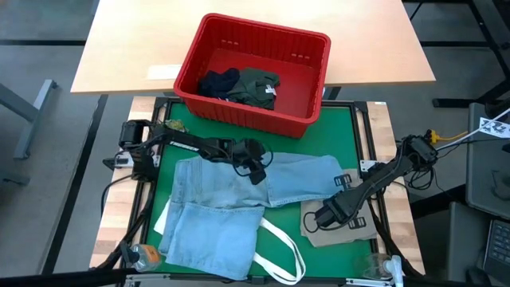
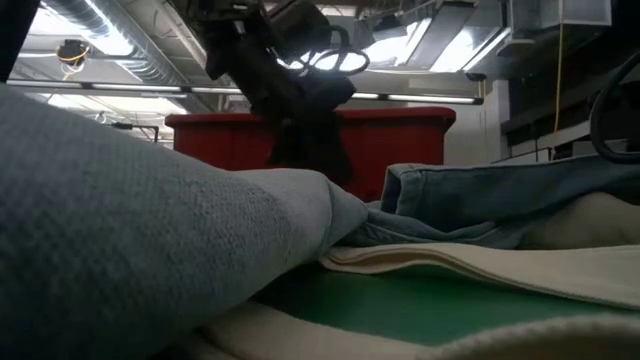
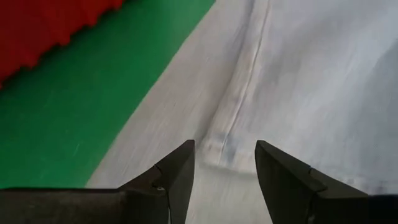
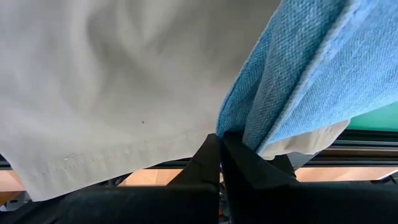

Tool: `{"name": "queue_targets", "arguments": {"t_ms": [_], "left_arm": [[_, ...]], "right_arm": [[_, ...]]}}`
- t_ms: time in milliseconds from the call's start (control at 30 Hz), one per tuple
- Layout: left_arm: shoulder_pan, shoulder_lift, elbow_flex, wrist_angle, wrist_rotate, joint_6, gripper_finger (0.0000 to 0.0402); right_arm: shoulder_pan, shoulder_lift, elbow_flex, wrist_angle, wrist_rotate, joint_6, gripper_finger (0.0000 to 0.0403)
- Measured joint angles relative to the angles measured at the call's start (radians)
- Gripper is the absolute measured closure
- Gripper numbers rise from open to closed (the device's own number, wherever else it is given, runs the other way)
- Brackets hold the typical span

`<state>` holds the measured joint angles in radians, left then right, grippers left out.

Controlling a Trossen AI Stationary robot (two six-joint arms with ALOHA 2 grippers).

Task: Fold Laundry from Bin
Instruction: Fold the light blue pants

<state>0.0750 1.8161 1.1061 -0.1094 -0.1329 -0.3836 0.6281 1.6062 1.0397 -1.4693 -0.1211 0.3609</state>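
A: What is carried, largest first?

B: A green mat is laid on the bench, and a wooden table is set beyond its far edge. The bin, red, is placed across the mat's far edge, partly on that table. Jeans are spread from the mat's near left corner toward its right edge, one part doubled over.

A: And the smaller cloth?

B: A beige cloth is found at the near right corner, partly under the jeans. A white strap is looped at the near edge. In the bin, an olive shirt and a dark navy garment are bunched together, touching, on its left side.

A: The grippers?

B: The left gripper is held above the jeans near the mat's middle, fingers spread, nothing gripped. The right gripper is set at the near right, where denim and beige cloth overlap; its fingers are pressed together, and whether cloth is caught cannot be told.
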Motion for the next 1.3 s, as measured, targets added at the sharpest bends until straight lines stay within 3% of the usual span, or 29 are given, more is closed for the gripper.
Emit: {"name": "queue_targets", "arguments": {"t_ms": [167, 333, 567, 1033, 1300], "left_arm": [[0.01, 0.053, 0.001, 0.098, 0.04, 0.001, 0.0239], [0.026, 0.098, 0.001, 0.108, 0.045, 0.0, 0.0239], [0.038, 0.154, 0.001, 0.115, 0.142, -0.007, 0.0242], [0.035, 0.149, 0.0, 0.226, 0.211, -0.007, 0.0389], [0.059, 0.132, 0.0, 0.196, 0.205, -0.032, 0.0398]], "right_arm": [[0.0, 0.0, 0.0, 0.0, 0.003, 0.0, 0.0397], [0.0, -0.001, 0.0, 0.0, 0.004, 0.0, 0.0397], [0.0, -0.001, 0.001, 0.0, 0.005, 0.0, 0.0397], [0.0, -0.001, 0.001, -0.001, 0.005, 0.0, 0.0397], [0.0, -0.001, 0.001, -0.001, 0.005, 0.001, 0.0397]]}}
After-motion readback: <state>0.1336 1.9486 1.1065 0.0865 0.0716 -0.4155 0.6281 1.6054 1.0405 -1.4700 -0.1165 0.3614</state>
